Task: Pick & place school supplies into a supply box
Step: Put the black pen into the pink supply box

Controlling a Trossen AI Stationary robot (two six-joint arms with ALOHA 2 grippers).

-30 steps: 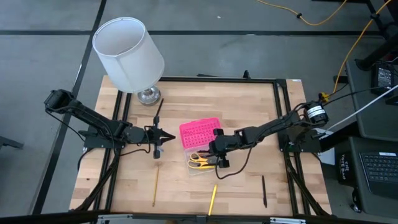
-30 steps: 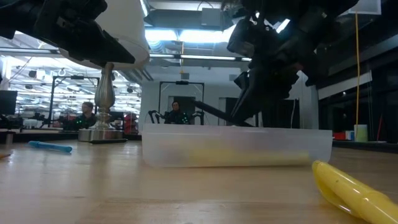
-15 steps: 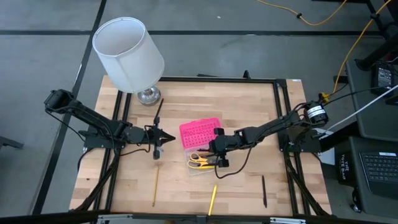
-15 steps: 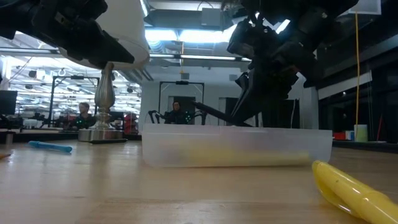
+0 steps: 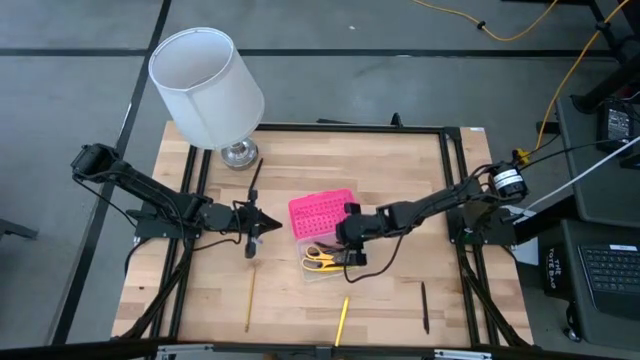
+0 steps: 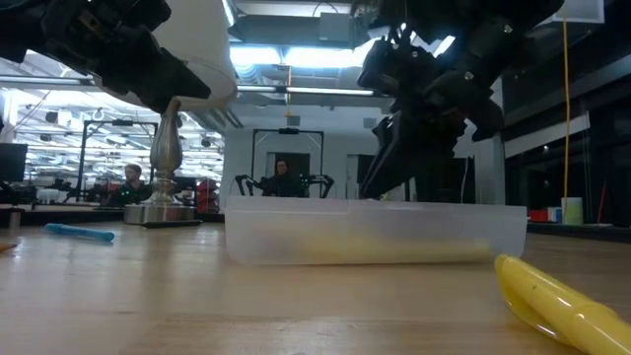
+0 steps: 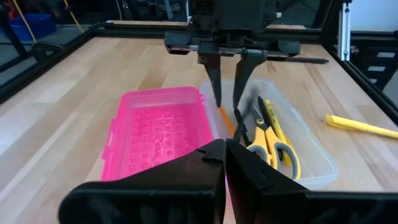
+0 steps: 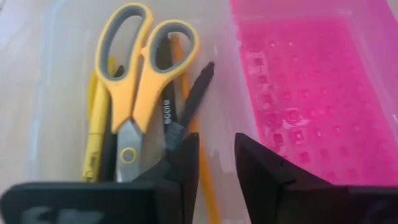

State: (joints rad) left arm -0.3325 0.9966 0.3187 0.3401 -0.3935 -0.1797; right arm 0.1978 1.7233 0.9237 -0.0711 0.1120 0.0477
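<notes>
The supply box lies open: its pink lid [image 5: 320,212] [image 7: 160,134] is flat on the table beside the clear base [image 5: 330,268] [image 6: 375,235]. In the base lie yellow-handled scissors [image 8: 134,71] [image 7: 268,134], a yellow pen [image 8: 99,134], an orange pencil [image 7: 225,118] and a black pen [image 8: 189,102] that lies slanted. My right gripper [image 5: 347,240] [image 7: 227,87] [image 8: 214,162] points down over the base, open, with nothing between its fingers. My left gripper [image 5: 268,223] [image 7: 224,158] is shut and hovers left of the lid.
A white-shaded lamp [image 5: 207,85] stands at the far left on a metal foot [image 5: 238,153], with a black pen [image 5: 255,178] beside it. Near the front edge lie a yellow pencil [image 5: 248,300], a yellow pen [image 5: 342,320] [image 6: 562,306] and a black pen [image 5: 424,307]. A blue pen [image 6: 79,233] lies left.
In the low view a dark slanted bar that stuck out above the base's rim beside my right gripper has gone; the black pen now lies down inside the base. My right gripper has shifted slightly over the base. The left arm has kept still.
</notes>
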